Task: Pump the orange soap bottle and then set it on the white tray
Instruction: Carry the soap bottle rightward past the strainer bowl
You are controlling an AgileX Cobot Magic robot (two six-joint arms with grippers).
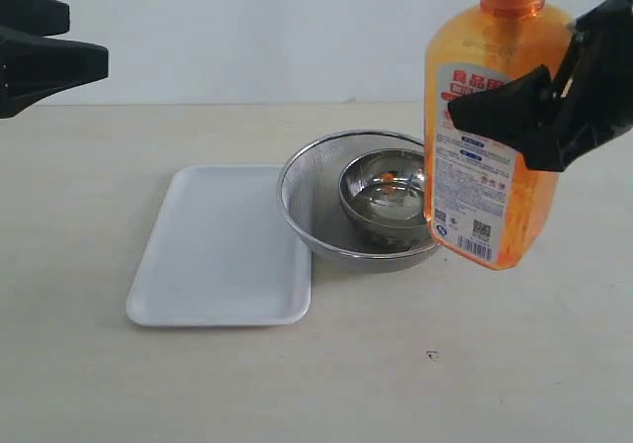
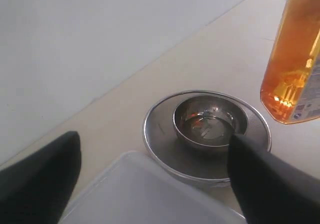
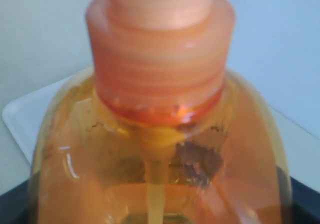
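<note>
- The orange soap bottle (image 1: 485, 196) stands close to upright in the right gripper (image 1: 524, 117). Its long axis runs near vertical, neck up and base down, with the base leaning a little toward the tray side.
- The printed label with its barcode faces the exterior camera. The top of the bottle runs out of that view, so the pump head is not seen there.
- The right gripper's black fingers (image 1: 499, 112) clamp the bottle across its middle, spread to the width of the body.
- In the right wrist view the bottle's shoulder and orange collar (image 3: 160, 84) fill the picture.
- The bottle appears to hang clear of the table (image 1: 445, 364). In the exterior view it overlaps the right rim of the mesh strainer (image 1: 307, 196).
- The left gripper (image 1: 40, 52) hovers high at the far left, its jaws well apart and holding nothing. In its wrist view the two dark fingers (image 2: 260, 179) frame the strainer.
- The white tray (image 1: 218, 250) lies flat, long side running away from the camera, its right edge just beside the strainer. Whether they touch cannot be told.
- The tray's surface is bare, and open table lies in front of it and to its left.
- The count is one bottle, one tray, one strainer, one steel bowl (image 1: 381, 201) sitting inside the strainer, and two grippers.
</note>
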